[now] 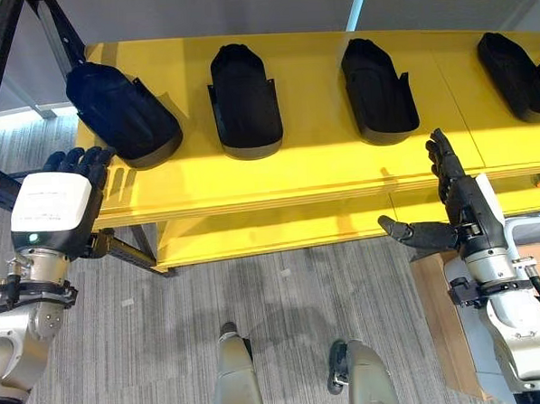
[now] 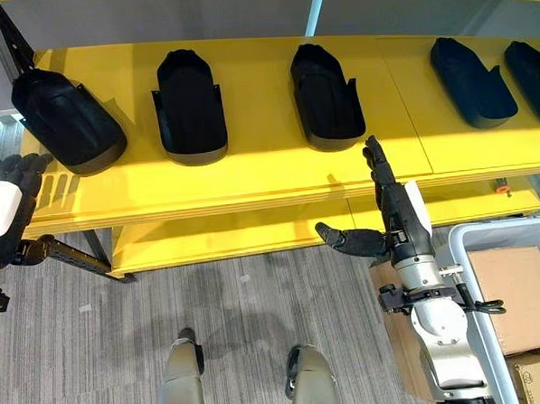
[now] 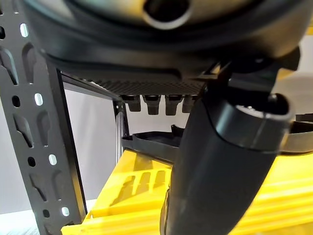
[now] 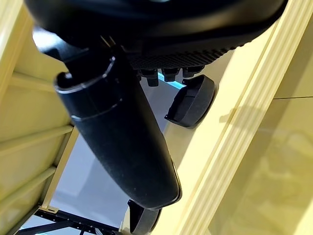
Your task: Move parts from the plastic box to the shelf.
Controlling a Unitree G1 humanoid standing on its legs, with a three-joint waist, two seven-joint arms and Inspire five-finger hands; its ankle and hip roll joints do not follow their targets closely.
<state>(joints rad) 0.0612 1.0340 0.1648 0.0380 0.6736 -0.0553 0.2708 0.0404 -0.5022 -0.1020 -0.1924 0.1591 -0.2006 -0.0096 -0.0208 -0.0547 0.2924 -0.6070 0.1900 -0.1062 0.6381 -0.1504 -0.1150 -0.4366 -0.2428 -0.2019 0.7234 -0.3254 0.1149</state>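
Several black moulded parts lie in a row on the yellow shelf. The leftmost part sits skewed at the shelf's left end. My left hand hovers just in front of it, fingers relaxed and open, holding nothing. In the left wrist view that part shows just past the fingertips. Two more parts rest in the middle. At the shelf's front edge my right hand stands open, fingers straight ahead, thumb out sideways, empty. A part shows beyond it in the right wrist view.
The grey plastic box stands at the lower right with a cardboard carton in it. Another brown carton sits beside it on the floor. A black rack upright rises at the shelf's left end.
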